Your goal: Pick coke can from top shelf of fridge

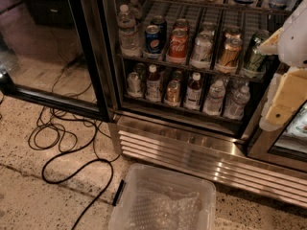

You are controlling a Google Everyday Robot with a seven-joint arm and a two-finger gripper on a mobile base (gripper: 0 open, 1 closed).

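Observation:
The fridge (pixel 192 147) stands open in front of me, with wire racks full of drinks. A red coke can (pixel 178 46) with white lettering stands upright in the front row of the middle rack in view, between a blue Pepsi can (pixel 153 38) and a silver can (pixel 201 49). The highest rack in view (pixel 192 5) runs along the top edge; its cans and bottles are cut off. My gripper (pixel 284 99), cream and white, hangs at the right edge in front of the fridge's right side, well right of the coke can and apart from it.
The black-framed glass door (pixel 53 47) stands open at the left. Black cables (pixel 62 143) loop over the floor. A clear plastic bin (pixel 163 200) with bubble wrap sits on the floor before the louvred steel base (pixel 182 155). A lower rack holds bottles (pixel 194 90).

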